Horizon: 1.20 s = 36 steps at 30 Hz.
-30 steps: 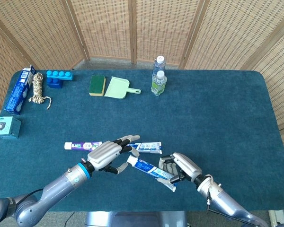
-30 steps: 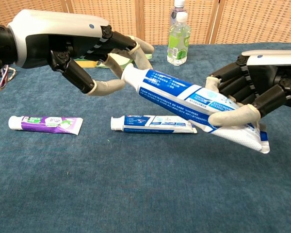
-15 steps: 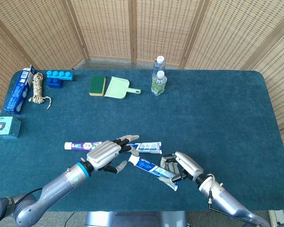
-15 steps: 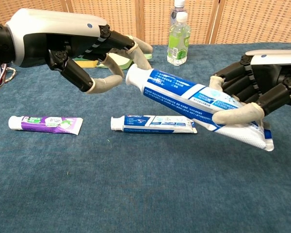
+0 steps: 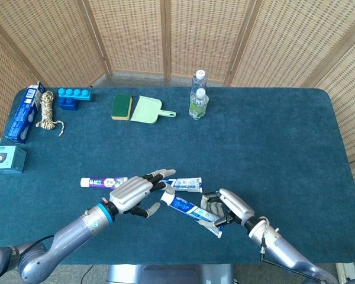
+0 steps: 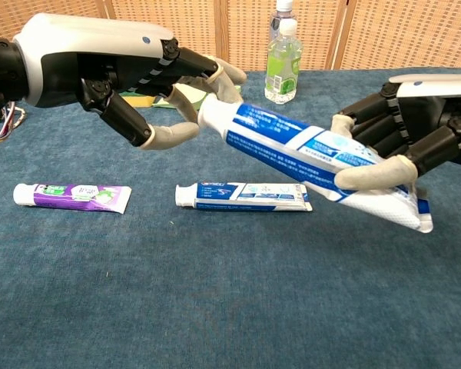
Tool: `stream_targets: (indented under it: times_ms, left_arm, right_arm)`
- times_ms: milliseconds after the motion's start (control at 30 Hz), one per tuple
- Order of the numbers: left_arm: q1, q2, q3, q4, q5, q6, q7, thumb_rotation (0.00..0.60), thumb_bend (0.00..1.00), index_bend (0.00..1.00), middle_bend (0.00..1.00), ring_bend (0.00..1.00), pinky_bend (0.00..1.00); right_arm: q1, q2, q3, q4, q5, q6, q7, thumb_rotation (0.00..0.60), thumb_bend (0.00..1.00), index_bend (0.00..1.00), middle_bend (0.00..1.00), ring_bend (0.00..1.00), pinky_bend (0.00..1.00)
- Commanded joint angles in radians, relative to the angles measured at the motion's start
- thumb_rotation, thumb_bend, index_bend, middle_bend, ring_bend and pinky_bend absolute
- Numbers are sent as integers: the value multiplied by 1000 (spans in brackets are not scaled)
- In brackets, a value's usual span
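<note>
My right hand [image 6: 403,142] [image 5: 228,210] grips the crimped end of a blue-and-white toothpaste tube [image 6: 307,150] [image 5: 189,210], held above the table with its cap pointing left. My left hand [image 6: 150,84] [image 5: 133,192] hovers at the cap end, fingers spread around the cap, holding nothing. Below them a second blue-and-white tube [image 6: 242,197] [image 5: 186,184] lies flat on the blue cloth. A purple-and-green tube [image 6: 73,196] [image 5: 103,181] lies to its left.
At the back stand two water bottles [image 5: 198,97], a green dustpan [image 5: 148,110] and a sponge [image 5: 122,106]. At the far left are a blue toy block [image 5: 74,97], a rope coil [image 5: 46,111], a blue carton [image 5: 22,112] and a teal box [image 5: 7,160].
My right hand has held the tube about where it was, its cap end still among my left hand's fingers. The tubes on the cloth have not moved.
</note>
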<state>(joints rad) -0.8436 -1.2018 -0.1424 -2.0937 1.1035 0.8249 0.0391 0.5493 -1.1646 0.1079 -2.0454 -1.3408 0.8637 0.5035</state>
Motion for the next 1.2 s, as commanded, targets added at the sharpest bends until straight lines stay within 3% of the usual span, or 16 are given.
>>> stream_targets:
  times_ms: [33, 767, 1200]
  left_arm:
    - [-2, -2, 0, 1, -2, -1, 1, 600, 495, 271, 38, 36, 192]
    - [1, -2, -4, -9, 3, 24, 15, 600, 588, 307, 51, 37, 193]
    - [2, -3, -4, -10, 6, 17, -2, 600, 641, 303, 50, 37, 193]
  right_arm:
    - [1, 2, 2, -3, -5, 0, 2, 600, 452, 946, 723, 703, 745]
    - [4, 25, -13, -13, -26, -16, 29, 600, 452, 947, 723, 706, 747]
    - [0, 43, -14, -2, -63, -18, 124, 600, 455, 947, 723, 711, 752]
